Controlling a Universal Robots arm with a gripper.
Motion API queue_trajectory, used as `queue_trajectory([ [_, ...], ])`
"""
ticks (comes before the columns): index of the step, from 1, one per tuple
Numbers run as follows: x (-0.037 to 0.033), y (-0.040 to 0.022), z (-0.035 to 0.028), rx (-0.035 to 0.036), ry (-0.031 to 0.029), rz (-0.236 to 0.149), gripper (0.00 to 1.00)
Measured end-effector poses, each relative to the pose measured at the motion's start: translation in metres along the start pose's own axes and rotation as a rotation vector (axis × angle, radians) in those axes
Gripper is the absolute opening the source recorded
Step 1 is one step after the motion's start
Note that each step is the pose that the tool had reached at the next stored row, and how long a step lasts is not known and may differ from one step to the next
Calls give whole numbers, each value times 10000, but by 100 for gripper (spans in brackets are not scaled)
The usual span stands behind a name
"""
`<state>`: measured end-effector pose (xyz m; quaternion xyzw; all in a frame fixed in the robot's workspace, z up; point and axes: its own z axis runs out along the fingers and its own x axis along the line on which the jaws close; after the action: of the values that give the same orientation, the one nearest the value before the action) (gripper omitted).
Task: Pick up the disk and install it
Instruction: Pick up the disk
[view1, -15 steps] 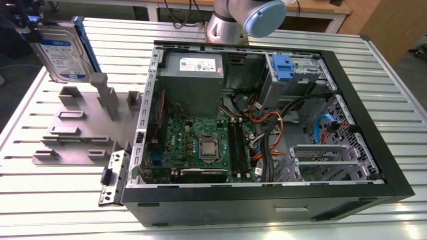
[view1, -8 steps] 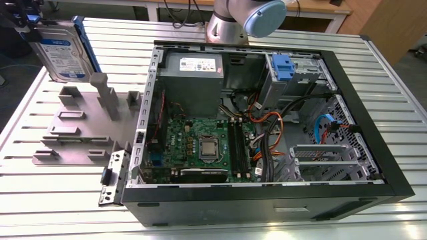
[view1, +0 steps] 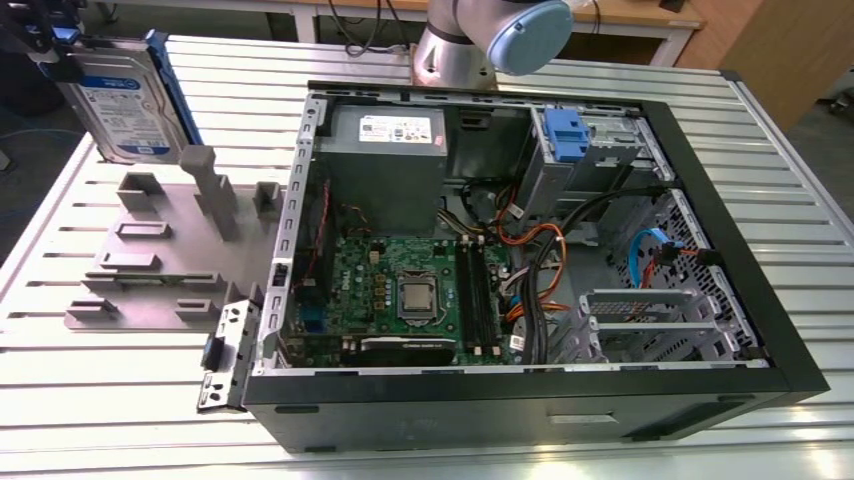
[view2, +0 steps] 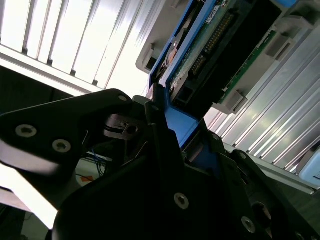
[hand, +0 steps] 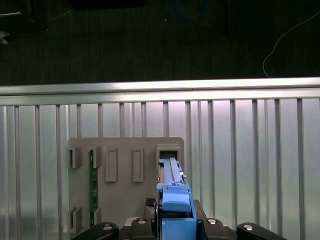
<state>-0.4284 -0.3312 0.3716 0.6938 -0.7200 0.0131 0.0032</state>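
- Grips the disk (view1: 123, 100) by its blue plastic carrier, with the claw (view2: 175, 130) closed narrow on the carrier's edge and the black fingers (view2: 90, 125) pressed in from both sides in the second wrist view.
- Holds it on edge and a little tilted at the exterior view's upper left, above the far end of a grey fixture plate (view1: 147, 265), with the white-and-blue label facing the camera.
- Turns the green circuit board of its underside to the second wrist view, and the carrier's thin blue edge to the first wrist view.
- Hangs well apart from the open computer case (view1: 534, 410) lying on the slatted metal counter (view1: 134, 400).
- Inside the case: a grey power supply box (view1: 387, 135) at the far side, a blue bracket (view1: 567, 135) on the metal drive bay toward the exterior view's right of it, a green motherboard (view1: 400, 290) nearer the camera.
- On the fixture plate, in the first wrist view: a thin green board (hand: 92, 185) standing in one slot, more slots beside it.
- Behind the case: the arm's base (view1: 447, 55), upright at the counter's far side.
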Motion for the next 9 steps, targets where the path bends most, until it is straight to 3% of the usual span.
queue_trajectory([
  [3,0,0,-6,1,0,0,36],
  [5,2,-1,-95,0,0,0,36],
  [9,2,-1,-102,0,0,0,36],
])
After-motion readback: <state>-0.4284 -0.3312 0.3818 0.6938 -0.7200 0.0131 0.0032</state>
